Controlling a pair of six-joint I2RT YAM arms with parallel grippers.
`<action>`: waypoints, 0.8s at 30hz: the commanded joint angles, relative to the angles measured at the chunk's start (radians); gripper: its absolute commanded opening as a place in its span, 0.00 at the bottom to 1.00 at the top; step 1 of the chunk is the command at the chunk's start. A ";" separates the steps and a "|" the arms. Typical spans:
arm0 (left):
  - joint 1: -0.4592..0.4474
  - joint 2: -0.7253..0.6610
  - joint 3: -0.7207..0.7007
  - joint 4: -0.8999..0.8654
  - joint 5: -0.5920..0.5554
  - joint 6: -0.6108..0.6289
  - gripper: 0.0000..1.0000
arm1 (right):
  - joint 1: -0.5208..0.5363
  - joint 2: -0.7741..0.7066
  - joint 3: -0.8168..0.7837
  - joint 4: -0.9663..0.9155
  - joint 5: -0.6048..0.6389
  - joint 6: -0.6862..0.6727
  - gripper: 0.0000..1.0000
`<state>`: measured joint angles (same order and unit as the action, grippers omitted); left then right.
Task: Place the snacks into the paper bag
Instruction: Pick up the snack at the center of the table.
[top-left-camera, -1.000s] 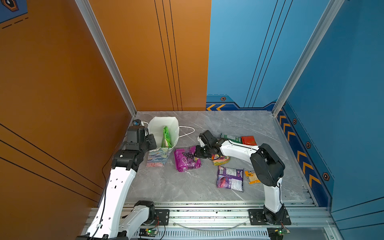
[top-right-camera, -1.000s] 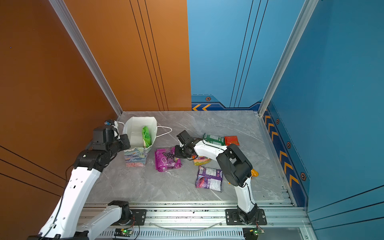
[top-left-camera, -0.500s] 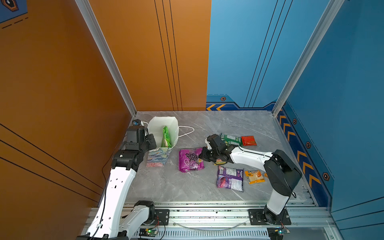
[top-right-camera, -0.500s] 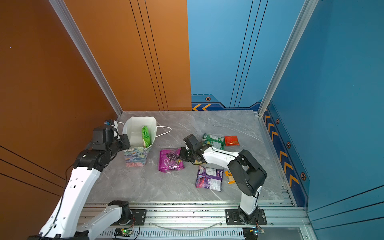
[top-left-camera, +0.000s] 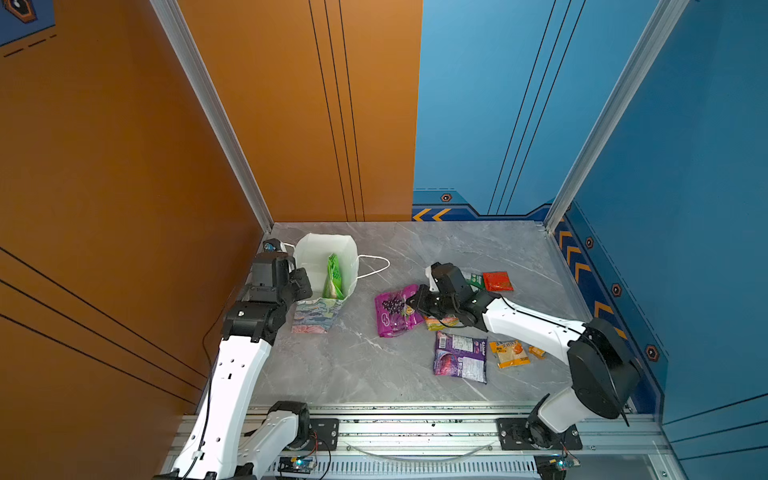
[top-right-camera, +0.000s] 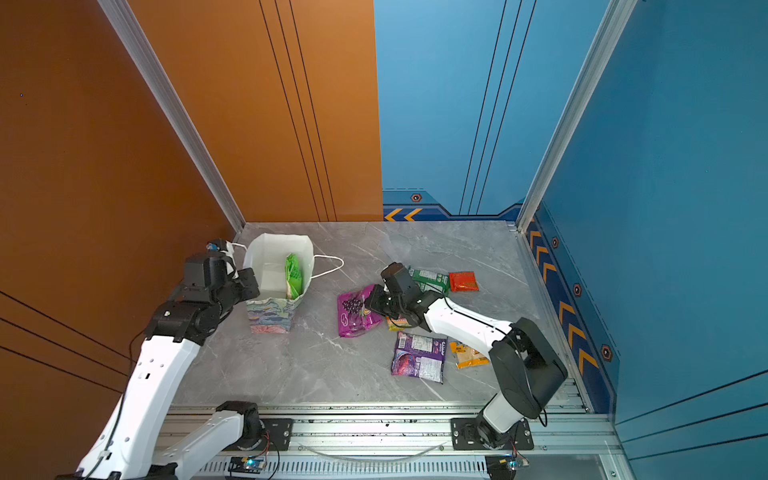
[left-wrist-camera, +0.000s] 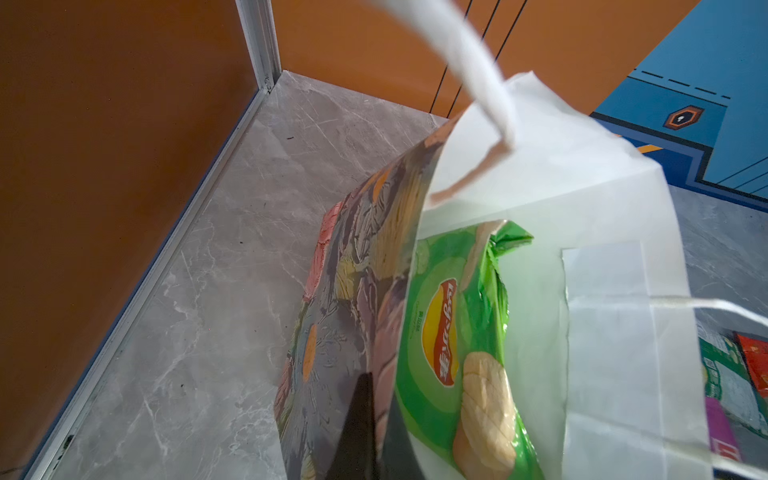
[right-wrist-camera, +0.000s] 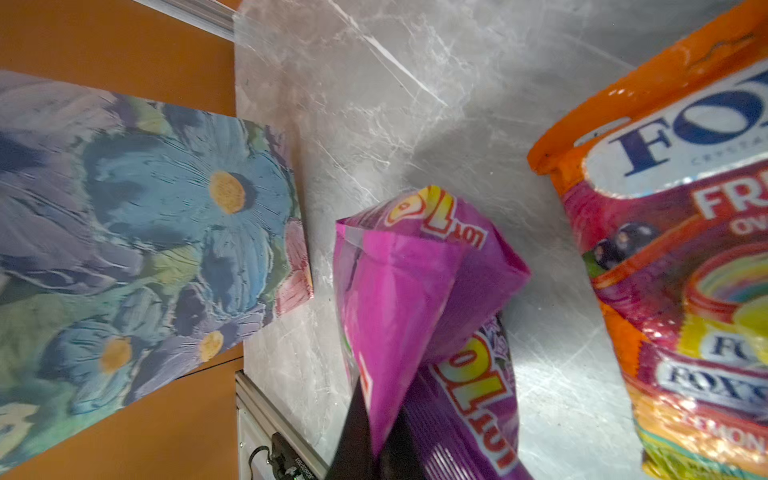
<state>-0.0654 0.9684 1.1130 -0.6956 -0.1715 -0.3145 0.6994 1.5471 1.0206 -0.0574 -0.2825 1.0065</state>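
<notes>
Across the grey marbled worktop (top-left-camera: 353, 365), walled by orange panels (top-left-camera: 124, 166) on the robot's left and blue panels (top-left-camera: 685, 208) on its right, an aluminium rail (top-left-camera: 415, 432) runs along the front edge. Near the far left corner stands the paper bag (top-left-camera: 316, 318), upright and open-mouthed: blue, green and pink painted flowers outside, plain white inside, one white cord handle (top-left-camera: 374, 266) draped onto the surface beside it. The green Lay's chips packet (top-left-camera: 333, 277) stands on edge inside it. The left tool (top-left-camera: 304, 286) is clenched on the bag's rim; the left wrist view shows the printed wall rising between its dark fingers (left-wrist-camera: 359, 415). Mid-worktop, well apart from the bag, the right tool (top-left-camera: 411, 300) is clamped on an edge of the magenta grape packet (top-left-camera: 392, 313), which folds up in the grip. Nearby lie an orange Fox's candy packet (right-wrist-camera: 685, 249), a purple packet (top-left-camera: 460, 357), a small yellow-orange packet (top-left-camera: 509, 353), a green-white packet (top-right-camera: 430, 279) and a small red packet (top-left-camera: 497, 281).
</notes>
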 joint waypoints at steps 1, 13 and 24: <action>-0.007 -0.010 0.026 0.013 -0.049 0.014 0.00 | -0.037 -0.089 -0.001 0.039 0.028 -0.018 0.00; -0.217 0.055 0.124 -0.094 -0.294 0.007 0.00 | -0.104 -0.235 -0.005 -0.022 0.064 -0.059 0.00; -0.310 0.134 0.191 -0.138 -0.353 -0.061 0.00 | -0.162 -0.311 0.041 -0.062 0.078 -0.079 0.00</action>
<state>-0.3534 1.0931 1.2583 -0.8234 -0.4725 -0.3378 0.5529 1.2877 1.0050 -0.1520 -0.2222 0.9569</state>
